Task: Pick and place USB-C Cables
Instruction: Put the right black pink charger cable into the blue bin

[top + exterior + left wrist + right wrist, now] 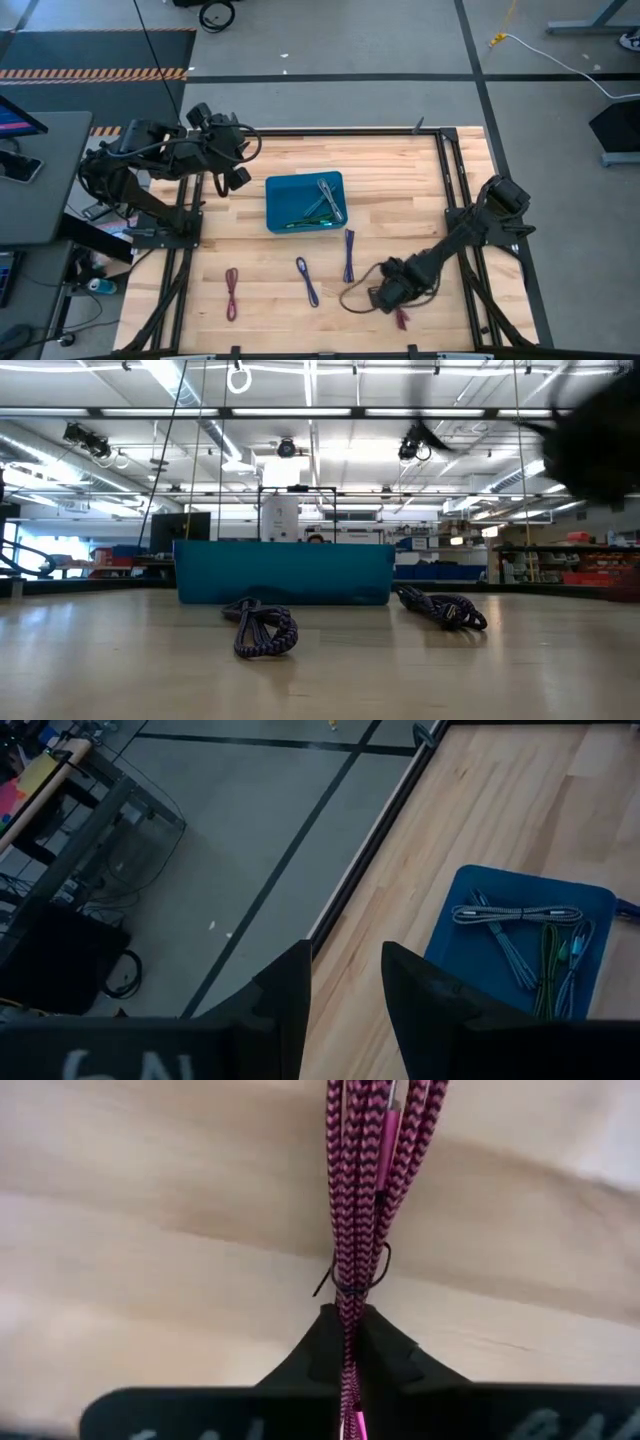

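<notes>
My right gripper [347, 1342] is low over the table's near right part [393, 296], shut on a magenta USB-C cable bundle [372, 1170], whose end shows beside it [402, 318]. A blue tray [305, 202] at the table's middle holds several grey, teal and green cables [520, 935]. Lying flat on the wood are a maroon cable [232, 293] and two blue-purple cables [307, 281] [349, 255]; the low view shows the latter two [262, 628] [441, 608] in front of the tray [285, 572]. My left gripper [345, 985] is open, raised over the table's far left part [235, 165]. My right gripper pinches the magenta bundle between its two fingertips [320, 1342], just beside the black twist tie [350, 1285] that binds the strands. The fingers come from above. The bundle runs out straight from between them over the wood; whether it is lifted clear, I cannot tell.
The table has a dark frame rail along its edges [455, 190]. Bare wood lies between the tray and the loose cables [400, 215]. My right arm shows as a dark blur in the low view [600, 440]. The floor beyond the far left edge is in the left wrist view [250, 840].
</notes>
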`<state>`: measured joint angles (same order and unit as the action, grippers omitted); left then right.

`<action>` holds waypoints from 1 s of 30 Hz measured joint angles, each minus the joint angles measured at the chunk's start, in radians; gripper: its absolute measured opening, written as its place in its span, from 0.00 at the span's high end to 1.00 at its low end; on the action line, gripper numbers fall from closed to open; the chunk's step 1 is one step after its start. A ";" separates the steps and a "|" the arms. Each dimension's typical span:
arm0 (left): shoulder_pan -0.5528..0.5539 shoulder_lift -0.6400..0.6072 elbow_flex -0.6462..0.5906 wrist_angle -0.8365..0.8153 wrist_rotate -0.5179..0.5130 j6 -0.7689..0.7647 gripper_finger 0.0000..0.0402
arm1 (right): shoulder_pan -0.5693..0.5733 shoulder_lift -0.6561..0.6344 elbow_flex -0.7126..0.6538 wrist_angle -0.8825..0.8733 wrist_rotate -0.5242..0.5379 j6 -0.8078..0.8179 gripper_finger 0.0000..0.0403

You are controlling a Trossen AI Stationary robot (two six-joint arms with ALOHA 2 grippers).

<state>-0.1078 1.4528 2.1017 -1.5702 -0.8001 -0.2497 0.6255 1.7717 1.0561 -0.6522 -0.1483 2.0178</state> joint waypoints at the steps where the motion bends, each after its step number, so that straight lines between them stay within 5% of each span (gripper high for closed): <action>1: 0.000 0.000 0.000 0.000 0.000 0.000 0.68 | -0.022 -0.011 0.023 0.002 0.017 -0.046 0.97; 10: 0.000 0.000 0.000 0.000 0.000 0.031 0.68 | -0.311 -0.062 0.363 -0.256 0.249 -0.710 0.97; 16: 0.000 0.000 0.000 -0.001 0.000 0.037 0.68 | -0.574 -0.063 0.590 -0.403 0.281 -1.280 0.97; 24: 0.000 0.000 0.000 -0.001 0.000 0.025 0.68 | -0.891 -0.063 0.676 -0.337 0.108 -1.754 0.97; 30: 0.000 0.000 0.000 -0.001 0.000 -0.016 0.68 | -0.983 -0.017 0.676 -0.307 -0.059 -1.961 0.97</action>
<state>-0.1079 1.4525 2.1014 -1.5710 -0.7998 -0.2658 -0.3578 1.7544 1.7321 -0.9589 -0.2073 0.0567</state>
